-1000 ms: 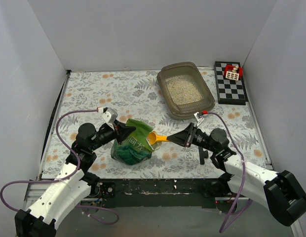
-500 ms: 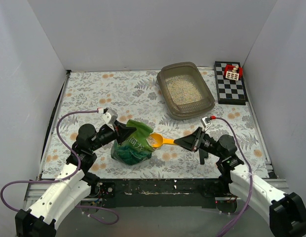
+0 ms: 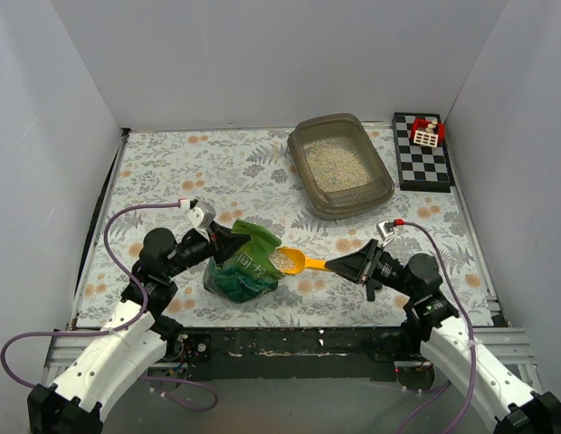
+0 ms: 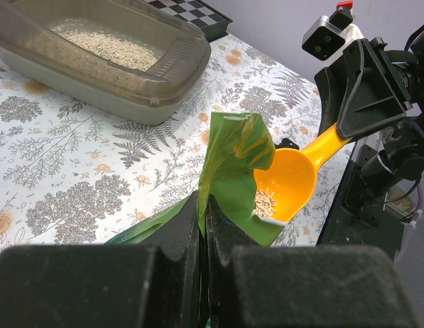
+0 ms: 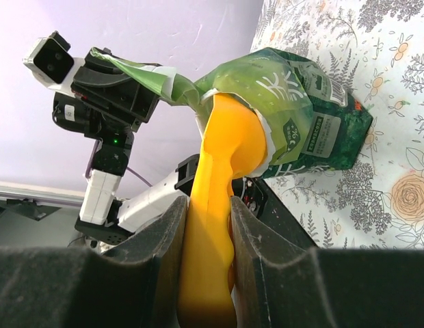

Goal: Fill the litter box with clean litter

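Observation:
The grey-brown litter box (image 3: 353,210) stands at the back right with clean litter (image 3: 337,167) covering its floor; the left wrist view shows its wall (image 4: 96,82) and the litter (image 4: 106,46). A crinkled green bag (image 3: 242,271) stands at the front centre. My left gripper (image 3: 228,240) is shut on the bag's top flap (image 4: 232,164), holding it up. The right gripper (image 3: 342,265) is shut on the handle of a yellow-orange scoop (image 3: 294,262). The scoop's bowl (image 4: 290,181) sits at the bag's mouth with a little litter (image 4: 265,203) in it.
A black-and-white checkered board (image 3: 423,152) lies right of the litter box, with a small red-and-white piece (image 3: 427,133) on it. White walls close off the left, back and right of the floral table cover (image 3: 172,172).
My right arm has drawn back to the right and nearer, pulling the scoop's bowl a little out of the bag's mouth. The left arm and the bag have stayed put.

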### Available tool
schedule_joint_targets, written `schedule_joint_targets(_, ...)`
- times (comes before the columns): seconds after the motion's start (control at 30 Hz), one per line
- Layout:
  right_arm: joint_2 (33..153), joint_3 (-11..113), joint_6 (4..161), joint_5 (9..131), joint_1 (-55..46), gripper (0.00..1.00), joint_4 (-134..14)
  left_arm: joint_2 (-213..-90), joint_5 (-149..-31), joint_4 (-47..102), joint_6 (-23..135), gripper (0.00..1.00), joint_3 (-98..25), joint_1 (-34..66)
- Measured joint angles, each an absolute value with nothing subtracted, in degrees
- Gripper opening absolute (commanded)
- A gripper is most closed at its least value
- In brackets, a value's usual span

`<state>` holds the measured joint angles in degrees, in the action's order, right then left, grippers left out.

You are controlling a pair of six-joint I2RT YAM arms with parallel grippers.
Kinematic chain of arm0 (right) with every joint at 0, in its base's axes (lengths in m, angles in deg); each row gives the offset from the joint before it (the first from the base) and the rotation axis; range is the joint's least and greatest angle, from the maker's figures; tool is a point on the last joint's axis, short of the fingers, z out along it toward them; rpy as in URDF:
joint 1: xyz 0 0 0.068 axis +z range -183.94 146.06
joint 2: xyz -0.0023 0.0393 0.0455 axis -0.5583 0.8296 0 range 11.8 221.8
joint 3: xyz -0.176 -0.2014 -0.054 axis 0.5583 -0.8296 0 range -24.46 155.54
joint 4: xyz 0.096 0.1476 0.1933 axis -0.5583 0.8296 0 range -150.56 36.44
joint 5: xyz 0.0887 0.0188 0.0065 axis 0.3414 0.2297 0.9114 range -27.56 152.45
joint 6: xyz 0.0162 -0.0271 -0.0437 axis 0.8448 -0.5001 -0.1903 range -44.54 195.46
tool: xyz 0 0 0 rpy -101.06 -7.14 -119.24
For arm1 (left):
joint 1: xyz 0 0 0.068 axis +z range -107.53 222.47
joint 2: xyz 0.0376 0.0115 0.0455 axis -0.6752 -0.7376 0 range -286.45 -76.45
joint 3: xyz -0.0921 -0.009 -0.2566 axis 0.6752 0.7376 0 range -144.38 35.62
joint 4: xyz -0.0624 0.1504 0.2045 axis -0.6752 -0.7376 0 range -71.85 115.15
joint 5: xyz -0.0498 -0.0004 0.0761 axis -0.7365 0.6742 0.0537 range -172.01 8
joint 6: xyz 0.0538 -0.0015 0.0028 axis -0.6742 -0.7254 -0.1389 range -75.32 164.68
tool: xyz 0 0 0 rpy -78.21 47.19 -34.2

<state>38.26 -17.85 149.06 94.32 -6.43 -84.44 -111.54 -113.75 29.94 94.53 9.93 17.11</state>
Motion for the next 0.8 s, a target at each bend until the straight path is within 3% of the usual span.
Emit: schedule_joint_targets(0.8, 14.3, -17.7, 152.1, 85.7, -6.5, 0.01, -56.9, -111.1, -113.5, 30.0, 94.7, 0.0, 10.2, 17.1)
